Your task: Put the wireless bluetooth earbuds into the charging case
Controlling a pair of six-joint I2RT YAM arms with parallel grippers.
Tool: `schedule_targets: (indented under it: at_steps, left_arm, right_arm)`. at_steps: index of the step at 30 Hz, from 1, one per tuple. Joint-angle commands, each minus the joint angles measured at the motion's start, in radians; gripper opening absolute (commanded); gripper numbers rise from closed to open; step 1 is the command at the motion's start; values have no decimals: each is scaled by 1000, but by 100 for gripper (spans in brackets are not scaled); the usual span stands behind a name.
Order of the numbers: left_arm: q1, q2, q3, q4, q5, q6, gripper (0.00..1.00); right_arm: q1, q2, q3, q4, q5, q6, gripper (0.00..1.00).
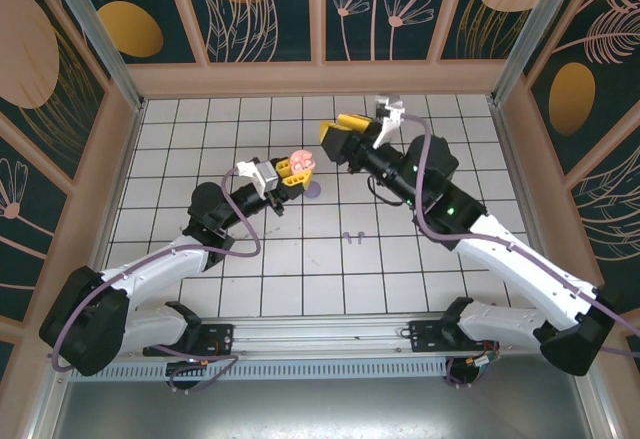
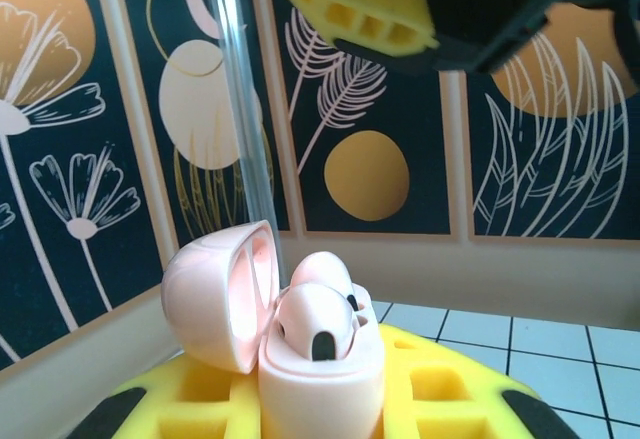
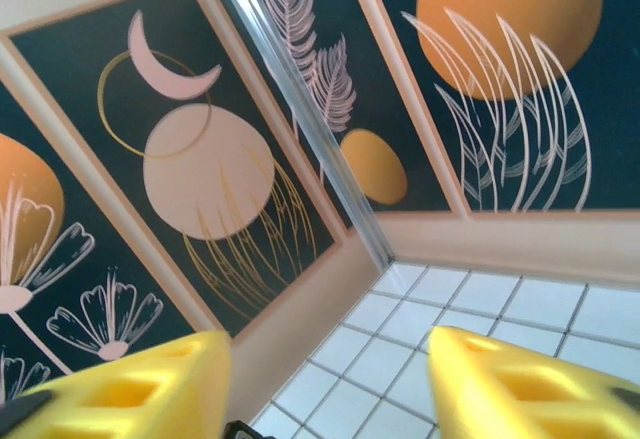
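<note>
From above, the left claw (image 1: 295, 170) clamps the pink charging case (image 1: 300, 160) above the desk (image 1: 300, 279), seemingly steadying it for loading. The right claw (image 1: 337, 139) hovers just beside it. Left wrist view: lid thrown back, two pale pink earbuds (image 2: 312, 321) sitting in the case. Right wrist view: yellow fingers (image 3: 150, 384) spread apart, empty.

Left end effector (image 1: 291, 171) seemingly grips case (image 1: 301, 159).

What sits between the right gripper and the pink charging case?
Nothing: in the top external view the short gap between the right gripper and the pink charging case, held by the left gripper, is bare white tile.
</note>
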Motion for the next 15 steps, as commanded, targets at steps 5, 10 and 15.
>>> schedule_targets:
  at_steps: [5, 10, 15]
  left_arm:
    - [-4, 21, -3, -42, 83, 40, 0]
    - [-4, 25, -1, -57, 88, 47, 0]
    - [-4, 37, 12, -59, 91, 44, 0]
  right_arm:
    - [-74, 191, 262, -405, -125, 9, 21]
    - [-89, 306, 384, -540, -199, -6, 10]
    - [-88, 377, 431, -616, -263, -19, 8]
